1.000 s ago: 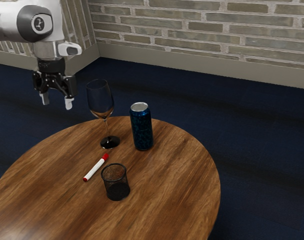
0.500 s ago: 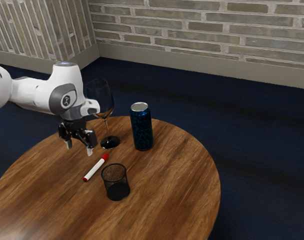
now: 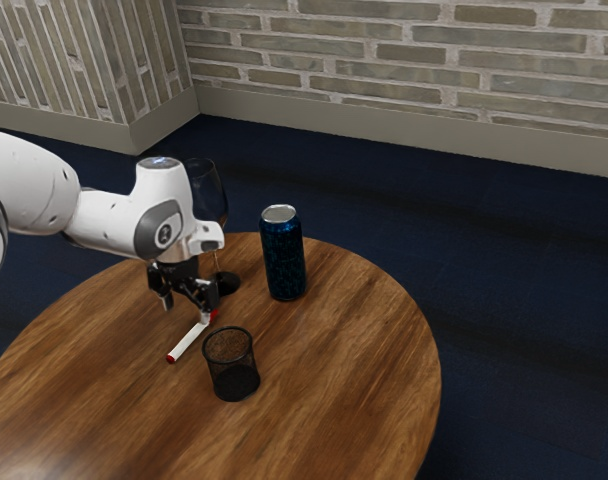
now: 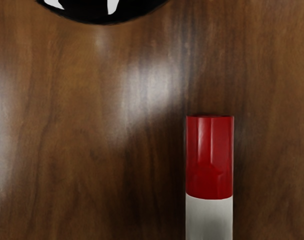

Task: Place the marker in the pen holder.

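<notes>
In the exterior view, the arm [image 3: 104,220] and the tool [image 3: 187,312] conceal parts of the wine glass [image 3: 210,190], including portions of its bowl and stem, while one fingertip of the tool covers a small area of the marker [image 3: 187,344] at its red end. The arm is cut off at the exterior view's left edge, the bench [image 3: 334,400] at the left and near edges, and the fine pattern on the can [image 3: 284,260] is too small to identify. In the wrist view, the picture's edges truncate the marker's white barrel and the glass's black foot [image 4: 102,12].
</notes>
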`<action>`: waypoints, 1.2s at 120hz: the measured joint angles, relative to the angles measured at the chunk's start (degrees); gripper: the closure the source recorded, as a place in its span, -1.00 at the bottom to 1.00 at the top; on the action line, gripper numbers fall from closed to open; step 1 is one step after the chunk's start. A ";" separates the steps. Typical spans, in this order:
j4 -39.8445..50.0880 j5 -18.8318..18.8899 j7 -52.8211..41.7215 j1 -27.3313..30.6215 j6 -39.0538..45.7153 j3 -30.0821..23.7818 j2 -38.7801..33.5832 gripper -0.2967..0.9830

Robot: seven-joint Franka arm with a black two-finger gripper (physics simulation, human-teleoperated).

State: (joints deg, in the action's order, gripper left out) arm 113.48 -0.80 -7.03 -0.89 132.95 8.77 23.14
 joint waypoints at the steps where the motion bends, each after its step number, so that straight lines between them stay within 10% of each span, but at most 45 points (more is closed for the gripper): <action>1: -0.01 -0.02 -0.02 0.00 0.03 -0.02 0.09 -0.54; 47: -0.12 -0.24 -0.62 -0.05 0.62 -1.04 1.90 -0.44; 94: -0.34 -0.28 -1.00 -0.08 0.94 -1.01 1.66 0.21; 144: -0.32 -0.14 -1.21 -0.08 1.14 -0.95 1.54 0.48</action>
State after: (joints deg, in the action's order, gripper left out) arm 113.15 -0.93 -8.24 -0.97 134.09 7.82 24.68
